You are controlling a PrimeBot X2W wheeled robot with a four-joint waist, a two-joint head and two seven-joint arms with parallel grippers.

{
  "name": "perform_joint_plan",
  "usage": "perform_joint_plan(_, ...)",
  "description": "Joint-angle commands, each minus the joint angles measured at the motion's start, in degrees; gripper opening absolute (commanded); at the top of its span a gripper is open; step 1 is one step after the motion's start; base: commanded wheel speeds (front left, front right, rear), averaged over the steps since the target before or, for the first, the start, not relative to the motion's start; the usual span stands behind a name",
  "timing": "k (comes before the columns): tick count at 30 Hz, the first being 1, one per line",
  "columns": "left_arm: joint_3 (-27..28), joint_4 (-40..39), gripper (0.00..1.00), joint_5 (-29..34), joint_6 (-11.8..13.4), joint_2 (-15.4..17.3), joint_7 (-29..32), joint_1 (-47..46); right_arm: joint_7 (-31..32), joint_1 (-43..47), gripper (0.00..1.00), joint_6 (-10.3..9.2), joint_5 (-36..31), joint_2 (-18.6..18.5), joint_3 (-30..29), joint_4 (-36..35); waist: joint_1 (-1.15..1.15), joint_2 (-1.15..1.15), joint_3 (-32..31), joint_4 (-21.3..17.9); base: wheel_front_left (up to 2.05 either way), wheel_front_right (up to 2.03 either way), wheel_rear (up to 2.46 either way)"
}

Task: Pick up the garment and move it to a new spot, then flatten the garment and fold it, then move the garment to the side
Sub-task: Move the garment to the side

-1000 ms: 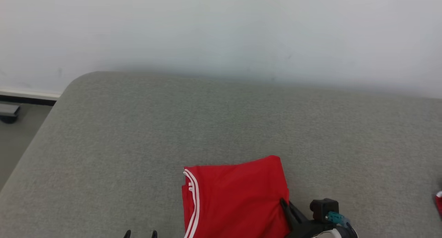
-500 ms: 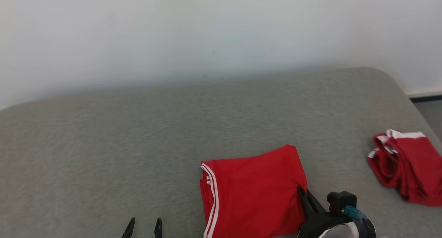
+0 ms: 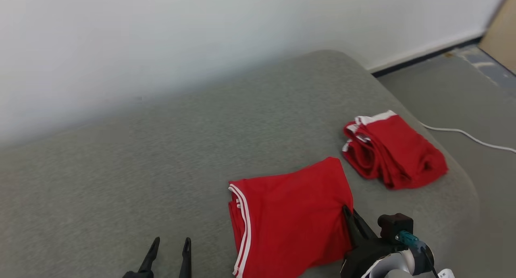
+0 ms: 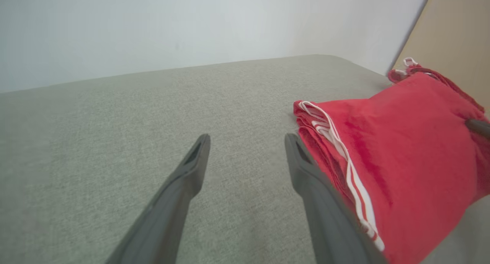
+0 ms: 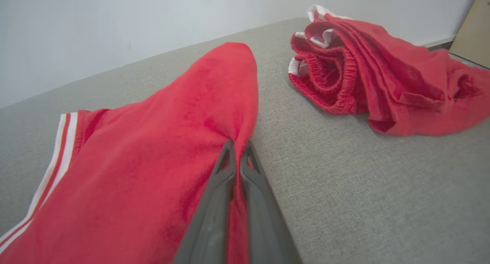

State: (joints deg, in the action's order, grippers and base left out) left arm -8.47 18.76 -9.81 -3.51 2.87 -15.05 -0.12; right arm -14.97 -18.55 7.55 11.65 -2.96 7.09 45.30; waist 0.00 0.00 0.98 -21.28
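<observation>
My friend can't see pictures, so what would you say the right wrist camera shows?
The right hand is pinched shut on the edge of a folded red garment with white stripes, lying on a grey padded surface. A second red garment, bunched up, lies apart from it to the right, with a pale wall behind.

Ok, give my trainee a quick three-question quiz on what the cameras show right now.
1. True or false: the left gripper stands open and holds nothing.
2. The right gripper is shut on the folded garment at its: A) striped edge, B) plain edge, C) middle.
3. How many red garments lie on the grey surface?
Key: 1 true; 2 B; 3 two, the second being a crumpled garment farther right.
</observation>
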Motion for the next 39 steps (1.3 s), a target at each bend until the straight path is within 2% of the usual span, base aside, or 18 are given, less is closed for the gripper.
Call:
perform_joint_plan(1, 0.0, -0.1, 1.00, 0.2, 0.0, 0.0, -0.2, -0.9, -0.2, -0.4, 0.00, -0.15, 1.0, 0.1, 0.2, -0.5, 0.00, 0.00, 2.0, -6.4, 0.00, 0.00, 0.00)
perform_joint_plan(11, -1.4, 1.0, 1.00, 0.4, -0.6, 0.0, -0.2, -3.4, -0.2, -0.8, 0.00, -0.15, 1.0, 0.1, -1.0, -3.1, 0.00, 0.00, 3.6, -7.6, 0.00, 0.00, 0.00)
perform_joint_plan(16, -1.4, 1.4, 1.00, 0.5, -0.8, 0.0, -0.2, -3.7, -0.2, -1.9, 0.00, -0.15, 0.6, 0.1, 0.7, -4.6, 0.00, 0.00, 3.9, -7.7, 0.00, 0.00, 0.00)
perform_joint_plan(22, -1.0, 1.4, 1.00, 0.6, -0.6, 0.0, -0.2, -2.3, -0.2, -7.3, 0.00, -0.15, -0.5, -0.1, 4.5, -4.2, 0.00, 0.00, 3.8, -7.6, 0.00, 0.00, 0.00)
perform_joint_plan(25, -0.5, 1.4, 1.00, 0.8, -0.6, 0.0, -0.2, -1.5, -0.2, -11.5, 0.00, -0.15, -1.4, -1.6, 5.2, -2.6, 0.00, 0.00, 3.6, -7.4, 0.00, 0.00, 0.00)
perform_joint_plan(32, -0.6, 2.0, 1.00, 1.7, -0.8, 0.0, -0.2, -0.9, -0.2, -19.3, 0.00, -0.15, -5.7, -5.7, 0.6, 2.8, 0.00, 0.00, 3.2, -4.5, 0.00, 0.00, 0.00)
perform_joint_plan(39, -0.5, 2.7, 1.00, 2.8, -1.4, 0.0, -0.2, -0.8, -0.2, -24.7, 0.00, -0.15, -12.3, -10.8, -8.5, 9.9, 0.00, 0.00, 3.5, -1.2, 0.00, 0.00, 0.00)
